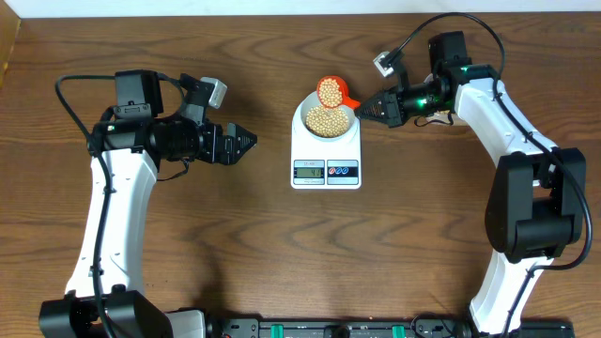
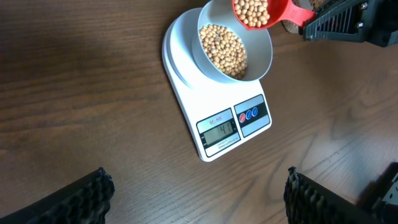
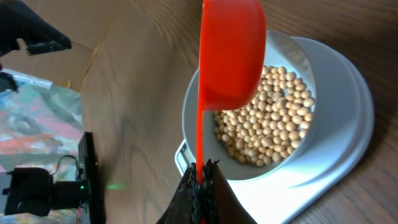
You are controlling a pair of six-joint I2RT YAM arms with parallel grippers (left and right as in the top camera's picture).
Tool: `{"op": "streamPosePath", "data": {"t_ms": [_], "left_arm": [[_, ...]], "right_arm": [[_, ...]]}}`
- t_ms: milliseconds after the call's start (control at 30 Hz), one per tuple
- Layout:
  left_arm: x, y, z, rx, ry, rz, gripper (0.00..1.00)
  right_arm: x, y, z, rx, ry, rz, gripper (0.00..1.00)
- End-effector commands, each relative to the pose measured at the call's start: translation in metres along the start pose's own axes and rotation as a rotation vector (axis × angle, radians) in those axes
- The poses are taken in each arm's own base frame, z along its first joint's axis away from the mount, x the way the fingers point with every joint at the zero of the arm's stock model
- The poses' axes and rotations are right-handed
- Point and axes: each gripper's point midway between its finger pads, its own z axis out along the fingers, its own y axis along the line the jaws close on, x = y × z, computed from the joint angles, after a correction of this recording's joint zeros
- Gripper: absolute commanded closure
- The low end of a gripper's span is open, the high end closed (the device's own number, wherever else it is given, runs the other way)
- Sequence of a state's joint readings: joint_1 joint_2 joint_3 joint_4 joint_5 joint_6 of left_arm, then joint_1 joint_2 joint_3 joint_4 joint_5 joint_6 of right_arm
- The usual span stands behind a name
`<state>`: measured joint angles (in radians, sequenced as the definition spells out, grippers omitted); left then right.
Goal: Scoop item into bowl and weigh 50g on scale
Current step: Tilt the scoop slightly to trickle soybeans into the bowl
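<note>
The white scale (image 1: 326, 155) sits at mid-table with the pale bowl (image 1: 328, 119) on it, partly filled with tan beans (image 2: 225, 50). My right gripper (image 1: 369, 109) is shut on the handle of a red scoop (image 1: 332, 91) holding more beans, held over the bowl's far rim. In the right wrist view the scoop (image 3: 231, 53) hangs above the beans (image 3: 273, 121) in the bowl (image 3: 304, 163), the handle between the jaws (image 3: 200, 177). The scale's display (image 2: 221, 131) shows in the left wrist view. My left gripper (image 1: 246, 143) is open and empty, left of the scale.
Bare brown wooden table all round the scale. A cardboard edge (image 1: 7, 42) lies at the far left corner. The arm bases stand at the table's front edge.
</note>
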<state>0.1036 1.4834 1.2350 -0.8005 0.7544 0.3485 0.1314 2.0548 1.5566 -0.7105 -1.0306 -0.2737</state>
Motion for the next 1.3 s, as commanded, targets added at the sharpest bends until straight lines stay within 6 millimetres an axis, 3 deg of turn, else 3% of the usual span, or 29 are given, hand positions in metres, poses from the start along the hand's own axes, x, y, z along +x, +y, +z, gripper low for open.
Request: {"op": "streamPosePath", "data": {"t_ms": [0, 133, 233, 333, 433, 533, 633, 767, 900, 1000, 1100, 1200, 1267], "left_arm": [[-0.007, -0.005, -0.008, 0.002, -0.029, 0.035, 0.1], [-0.007, -0.005, -0.008, 0.002, -0.029, 0.035, 0.1], [-0.007, -0.005, -0.008, 0.002, -0.029, 0.035, 0.1], [-0.007, -0.005, -0.008, 0.002, -0.029, 0.035, 0.1], [-0.007, -0.005, -0.008, 0.002, -0.029, 0.035, 0.1], [-0.007, -0.005, -0.008, 0.002, -0.029, 0.035, 0.1], [-0.007, -0.005, -0.008, 0.002, -0.029, 0.035, 0.1], [-0.007, -0.005, -0.008, 0.002, -0.029, 0.035, 0.1], [-0.007, -0.005, -0.008, 0.002, -0.029, 0.035, 0.1], [-0.007, -0.005, -0.008, 0.002, -0.029, 0.035, 0.1], [-0.007, -0.005, -0.008, 0.002, -0.029, 0.035, 0.1], [-0.007, -0.005, -0.008, 0.002, -0.029, 0.035, 0.1], [-0.007, -0.005, -0.008, 0.002, -0.029, 0.035, 0.1]], "right_arm": [[-0.002, 0.012, 0.003, -0.052, -0.007, -0.013, 0.99], [0.003, -0.001, 0.004, 0.021, 0.018, -0.015, 0.99], [-0.001, 0.009, 0.003, -0.019, 0.002, -0.014, 0.99], [0.004, -0.002, 0.005, 0.047, 0.029, -0.015, 0.99], [0.0, 0.006, 0.003, 0.016, 0.015, -0.003, 0.99], [0.003, -0.002, 0.005, 0.06, 0.032, -0.034, 0.99], [-0.011, 0.022, 0.001, -0.051, -0.025, -0.041, 0.99], [-0.002, -0.003, 0.001, 0.097, 0.022, -0.037, 0.99], [-0.006, 0.01, 0.0, 0.032, 0.0, -0.035, 0.99], [-0.003, -0.003, 0.0, 0.1, 0.019, -0.038, 0.99], [-0.01, 0.009, -0.002, 0.043, -0.012, -0.029, 0.99], [-0.006, -0.003, -0.001, 0.122, 0.015, -0.027, 0.99], [-0.009, 0.006, -0.003, 0.087, -0.001, -0.014, 0.99]]}}
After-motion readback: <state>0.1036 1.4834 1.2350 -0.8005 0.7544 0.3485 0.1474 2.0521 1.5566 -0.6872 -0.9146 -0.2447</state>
